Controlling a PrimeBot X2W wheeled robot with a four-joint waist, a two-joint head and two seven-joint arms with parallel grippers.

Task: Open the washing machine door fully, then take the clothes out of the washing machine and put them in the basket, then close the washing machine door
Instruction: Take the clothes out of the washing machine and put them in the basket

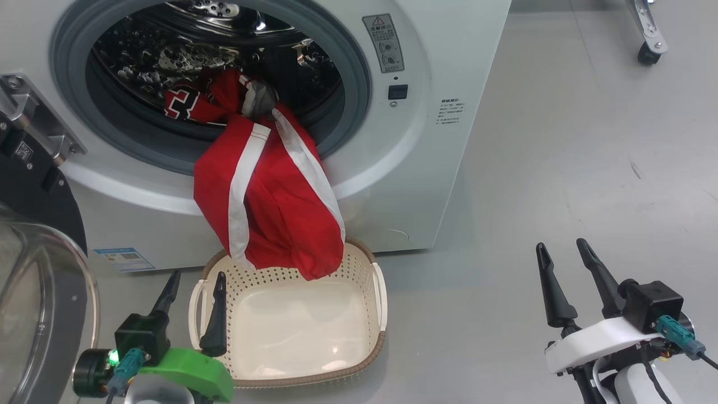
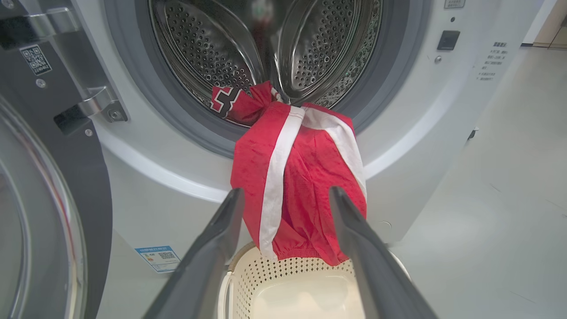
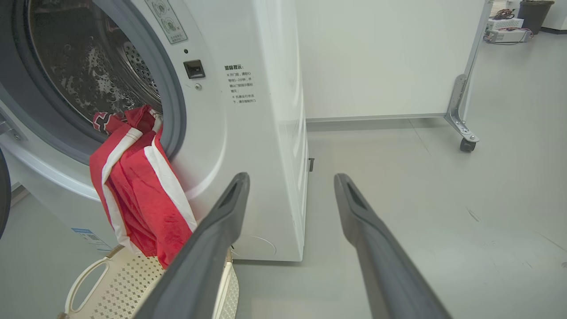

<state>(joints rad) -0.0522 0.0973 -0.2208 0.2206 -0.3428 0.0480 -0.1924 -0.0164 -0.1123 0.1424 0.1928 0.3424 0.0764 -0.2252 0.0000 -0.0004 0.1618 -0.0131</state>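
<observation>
Spilling from the washing machine [image 1: 426, 168], the clothes [image 1: 269, 207] are caught over the basket's [image 1: 362, 264] back rim, set beneath; left gripper [image 1: 197, 275], right gripper [image 1: 560, 243] held wide.

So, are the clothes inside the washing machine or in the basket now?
Halfway out. The clothes hang from the washing machine opening, top inside, lower end over the basket, whose bottom is bare.
</observation>
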